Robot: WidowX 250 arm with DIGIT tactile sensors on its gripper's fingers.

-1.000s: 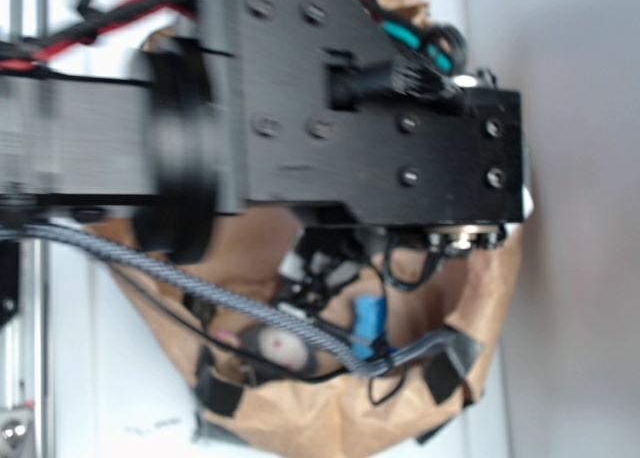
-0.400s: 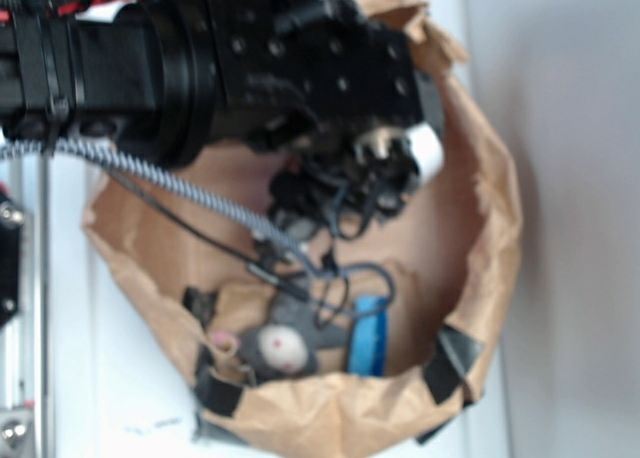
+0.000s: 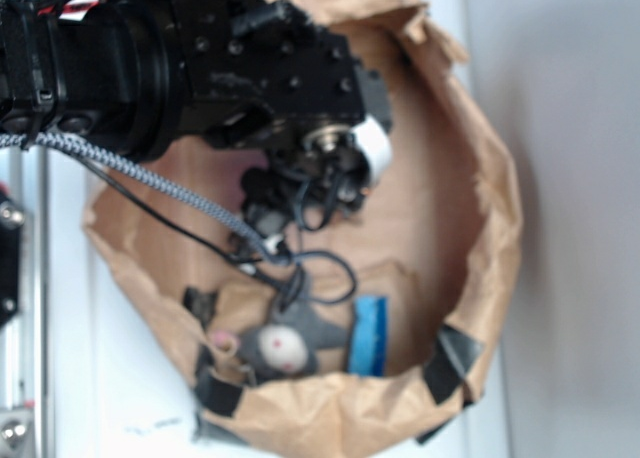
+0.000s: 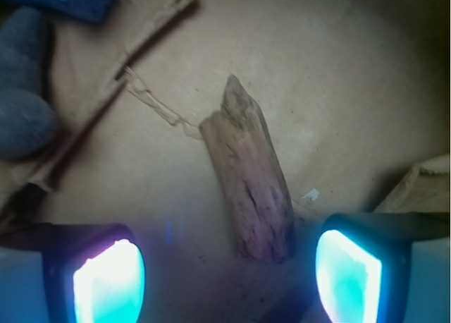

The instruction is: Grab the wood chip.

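White tabletop (image 3: 80, 378), pale grey wall (image 3: 580, 218) on the right, metal rail (image 3: 30, 308) at left edge, soft daylight

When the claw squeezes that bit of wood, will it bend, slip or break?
The wood chip looks rigid, so it probably won't flop. Flat and thin, it likely weighs little and won't roll. Its cracked grain and jagged tip suggest an edge might splinter. The gripper is open, one finger on each side of its near end.

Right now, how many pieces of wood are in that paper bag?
1. The wood chip lies flat on the bag's floor, between the open hand's fingers. More could be hidden under the arm.
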